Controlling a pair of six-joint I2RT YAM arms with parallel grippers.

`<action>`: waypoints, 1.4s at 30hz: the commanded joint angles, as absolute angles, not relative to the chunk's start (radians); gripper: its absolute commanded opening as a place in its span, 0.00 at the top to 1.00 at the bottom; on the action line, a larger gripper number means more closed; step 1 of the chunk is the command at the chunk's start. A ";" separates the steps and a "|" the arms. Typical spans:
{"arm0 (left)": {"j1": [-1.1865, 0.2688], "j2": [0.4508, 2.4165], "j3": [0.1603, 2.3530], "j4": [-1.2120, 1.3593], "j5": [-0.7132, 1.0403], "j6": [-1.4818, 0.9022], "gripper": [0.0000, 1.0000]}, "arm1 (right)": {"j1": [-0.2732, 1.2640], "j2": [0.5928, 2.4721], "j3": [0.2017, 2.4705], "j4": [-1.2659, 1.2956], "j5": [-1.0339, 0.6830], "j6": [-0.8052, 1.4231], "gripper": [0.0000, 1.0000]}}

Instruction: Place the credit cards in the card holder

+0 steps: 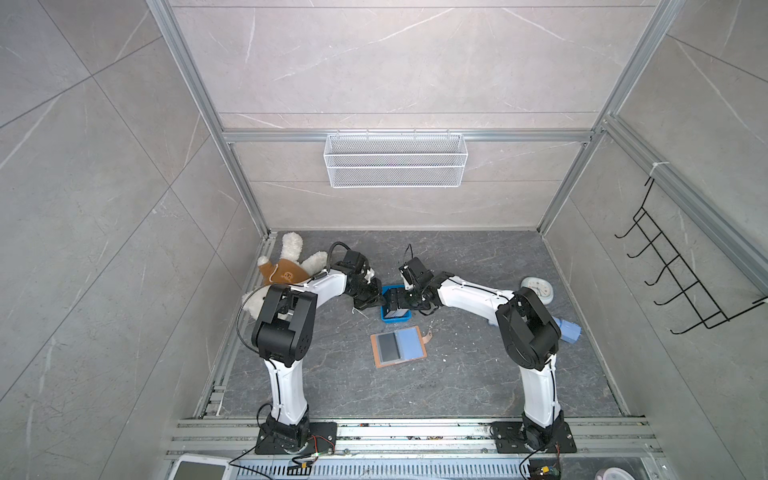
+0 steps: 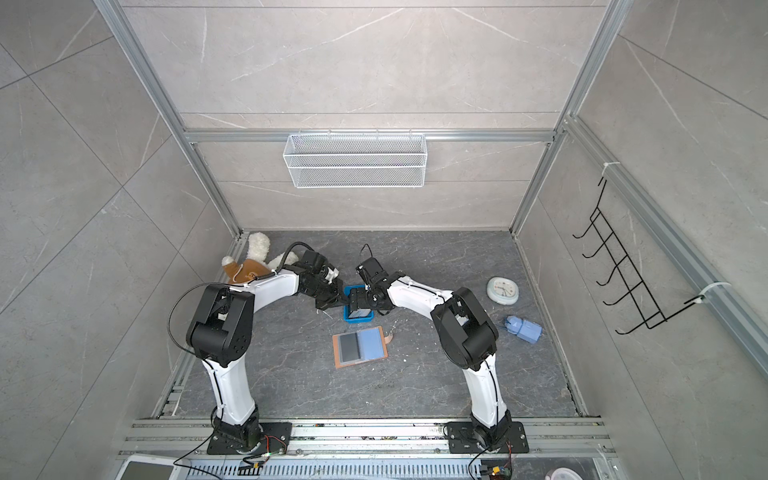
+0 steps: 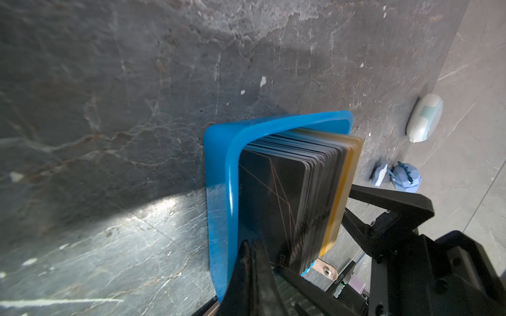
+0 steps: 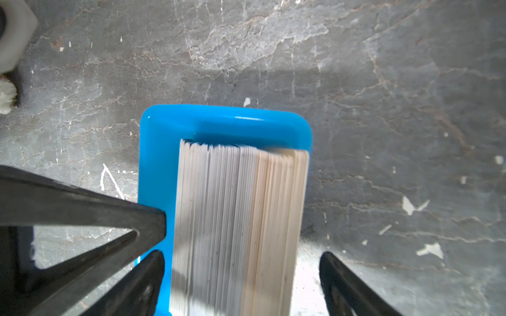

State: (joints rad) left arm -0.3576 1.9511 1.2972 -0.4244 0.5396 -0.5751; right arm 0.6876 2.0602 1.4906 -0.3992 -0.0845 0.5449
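Fingers (image 4: 336,279) of the right gripper (image 4: 242,255) stand spread wide, one on each side of the credit cards (image 4: 238,208); whether either touches the stack cannot be told. The left gripper (image 3: 252,257) has its fingers (image 3: 246,279) pressed together, the tip lying at the wall of the blue tray (image 4: 224,120) beside the outermost black card; whether it pinches anything cannot be told. The cards stand on edge, packed in the tray. In both top views the left gripper meets the tray from 9 o'clock and the right from 3 o'clock. The card holder (image 1: 399,344) lies open on the bench (image 1: 478,374) at 6 o'clock from the tray, apart from it. One sleeve looks dark, apparently filled; the other is pale blue.

Judged step: drawing a card from the stack. Closing at this spread would likely seize the whole stack. The span should narrow to one outer card, the tray be steadied, and the lift go straight up.
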 commanded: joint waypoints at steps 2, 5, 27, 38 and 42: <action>-0.358 1.930 1.323 -0.469 0.494 -0.549 1.00 | 0.689 2.089 1.490 -0.403 -0.086 0.528 0.09; -0.358 1.931 1.322 -0.474 0.493 -0.548 1.00 | 0.687 2.088 1.487 -0.408 -0.067 0.538 0.10; -0.360 1.944 1.331 -0.496 0.499 -0.535 1.00 | 0.686 1.974 1.425 -0.419 0.000 0.548 0.11; -0.367 1.950 1.333 -0.485 0.532 -0.528 1.00 | 0.686 1.964 1.424 -0.416 -0.011 0.541 0.12; -0.376 1.962 1.338 -0.480 0.550 -0.528 0.98 | 0.685 1.947 1.412 -0.408 -0.017 0.541 0.12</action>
